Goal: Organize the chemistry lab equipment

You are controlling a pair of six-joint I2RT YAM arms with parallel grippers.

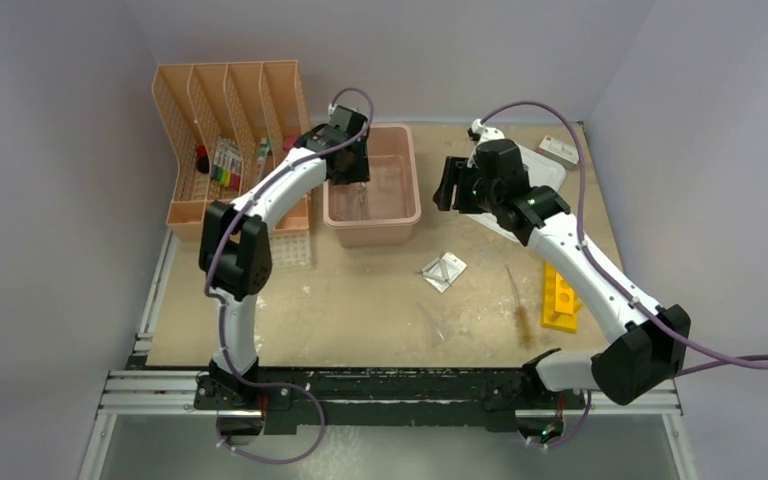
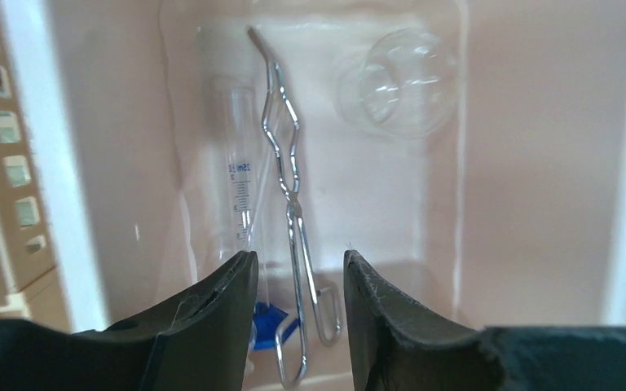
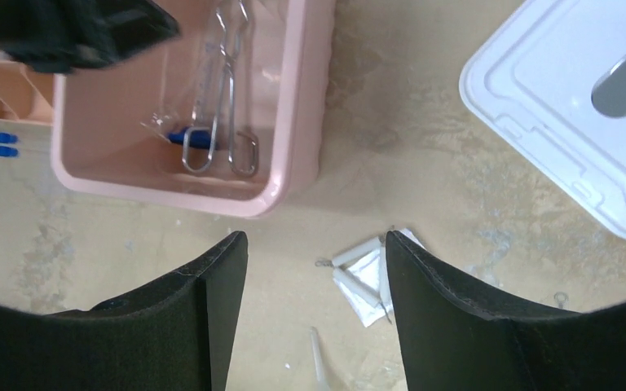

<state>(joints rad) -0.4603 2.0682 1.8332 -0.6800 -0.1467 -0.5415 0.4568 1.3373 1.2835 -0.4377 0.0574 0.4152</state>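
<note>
In the pink bin: tongs and tube
The left fingers are held partly apart and empty over the bin, where the tongs and the blue-capped tube lie side by side. The right fingers are spread wide and empty above the desk, near a small bag; a yellow rack is seen farther right.

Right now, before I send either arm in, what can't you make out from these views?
Top view: what lies in the pink bin; the left gripper hangs over it, and the clear items are too faint.
Left wrist view: the tube's blue cap, half behind a finger.
Right wrist view: the white lid, cut by the right edge; the small bag, partly behind a finger.
Top view: items in the peach organizer, too small.
</note>
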